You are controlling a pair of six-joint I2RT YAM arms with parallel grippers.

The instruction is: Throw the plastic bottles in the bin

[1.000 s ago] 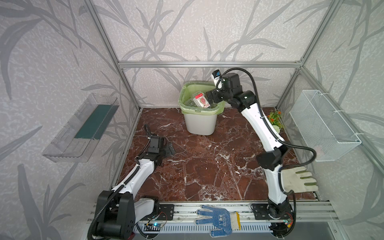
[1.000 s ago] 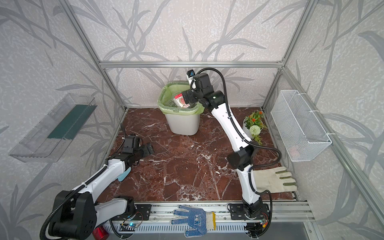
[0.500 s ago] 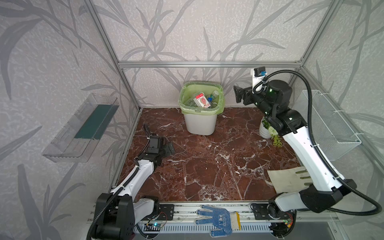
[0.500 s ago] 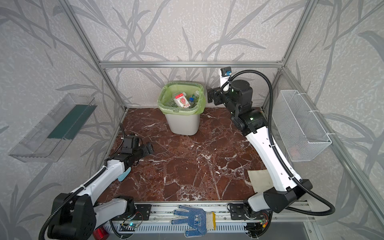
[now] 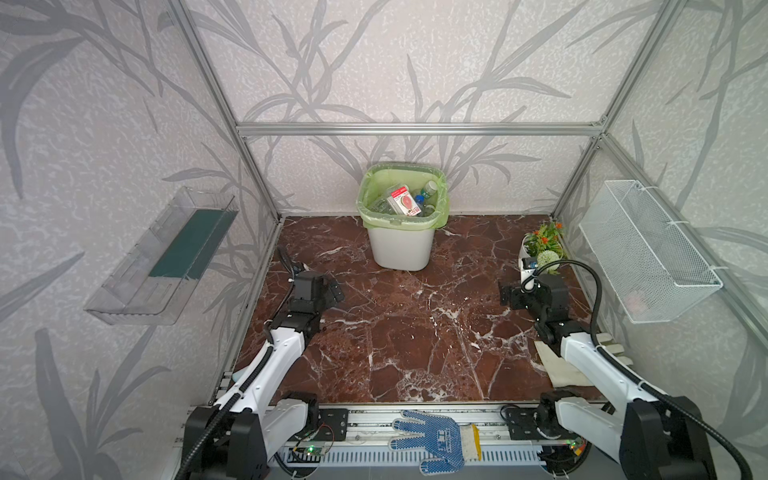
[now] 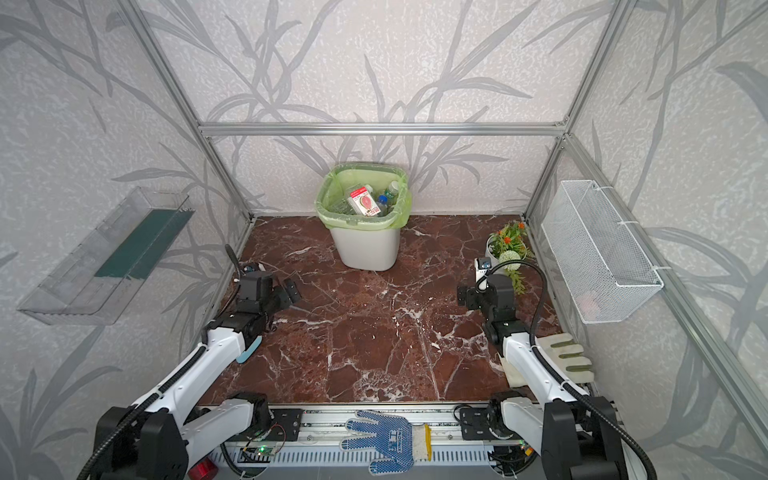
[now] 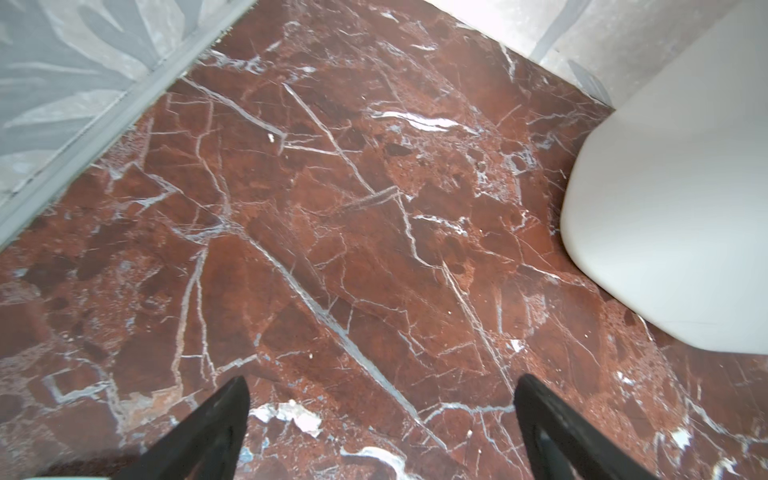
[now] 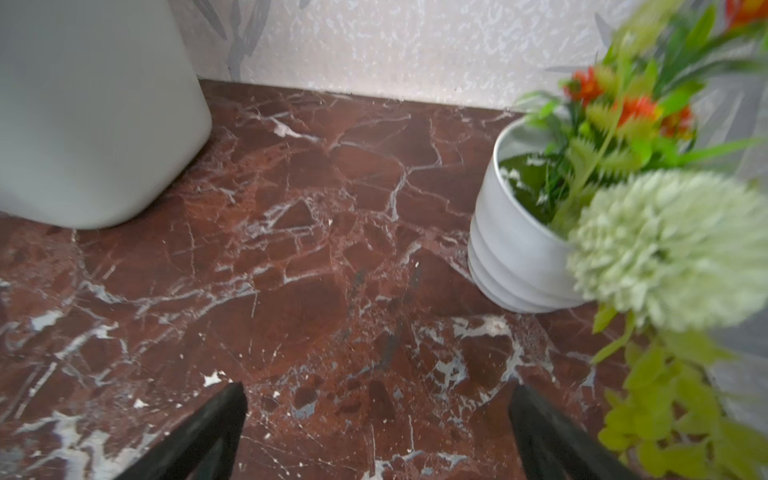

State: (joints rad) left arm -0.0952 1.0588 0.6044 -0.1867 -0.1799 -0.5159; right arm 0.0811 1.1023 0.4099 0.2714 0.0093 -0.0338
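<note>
The bin [image 5: 401, 249] [image 6: 365, 251], white with a light green liner, stands at the back middle of the marble floor. Several plastic bottles [image 5: 415, 199] [image 6: 382, 199] lie inside it, among them a flat pack with a red label; no bottle lies on the floor in view. My left gripper [image 5: 332, 291] [image 6: 289, 293] [image 7: 382, 384] hovers low at the left, open and empty, with the bin's wall [image 7: 673, 208] ahead of it. My right gripper [image 5: 508, 296] [image 6: 463, 296] [image 8: 378, 390] sits low at the right, open and empty, between the bin [image 8: 91, 104] and a flower pot.
A white flower pot [image 5: 530, 253] [image 8: 515, 253] with artificial flowers stands at the right, close to my right gripper. A wire mesh basket [image 5: 648, 249] hangs on the right wall and a clear tray [image 5: 166, 257] on the left. A white glove [image 5: 573, 368] and a blue glove [image 5: 432, 440] lie near the front.
My right arm has pulled away from above the bin, swung to the right and come down low beside the flower pot. The left arm has moved up slightly.
</note>
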